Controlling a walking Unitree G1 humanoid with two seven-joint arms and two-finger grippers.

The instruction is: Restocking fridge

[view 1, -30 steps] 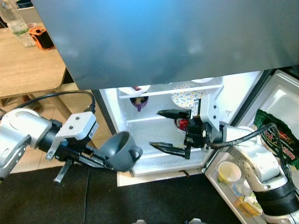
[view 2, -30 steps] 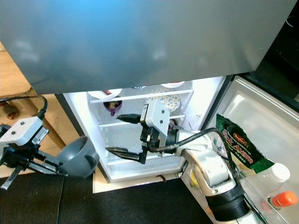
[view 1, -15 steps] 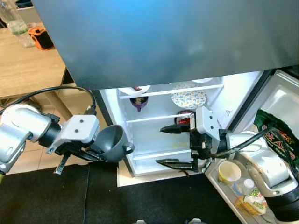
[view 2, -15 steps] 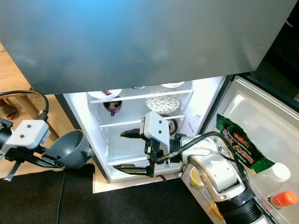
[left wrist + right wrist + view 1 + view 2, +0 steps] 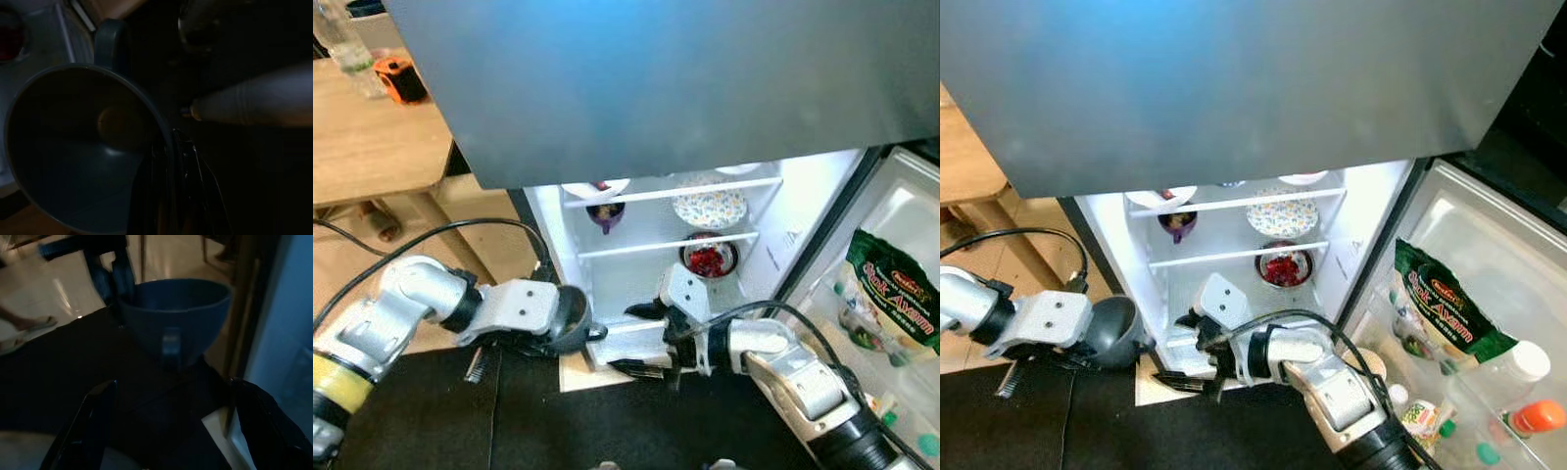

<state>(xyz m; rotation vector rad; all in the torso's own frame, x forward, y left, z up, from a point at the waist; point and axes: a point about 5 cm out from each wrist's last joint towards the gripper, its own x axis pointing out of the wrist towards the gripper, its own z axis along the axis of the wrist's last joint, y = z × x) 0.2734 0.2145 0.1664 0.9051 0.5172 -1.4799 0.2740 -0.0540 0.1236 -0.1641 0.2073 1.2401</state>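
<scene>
A dark grey cup (image 5: 572, 319) with a handle hangs low in front of the open fridge's (image 5: 759, 201) lower left corner. My left gripper (image 5: 551, 339) is shut on its rim; in the left wrist view the fingers (image 5: 167, 196) clamp the cup's (image 5: 83, 147) wall. My right gripper (image 5: 639, 340) stands open just right of the cup, by the fridge's bottom ledge. In the right wrist view the cup (image 5: 173, 318) faces it, handle toward it, between the spread fingers (image 5: 98, 416).
Fridge shelves hold a patterned plate (image 5: 709, 208), a purple cup (image 5: 604, 213) and a bowl of red food (image 5: 710, 260). The open door (image 5: 901, 225) at right carries a green bag (image 5: 893, 294) and bottles. A wooden table (image 5: 367, 137) stands left. Black mat (image 5: 509, 411) below.
The left arm has carried the cup right and down to the fridge's lower corner. The right gripper has dropped from the shelf level to the bottom ledge, moving left toward the cup.
</scene>
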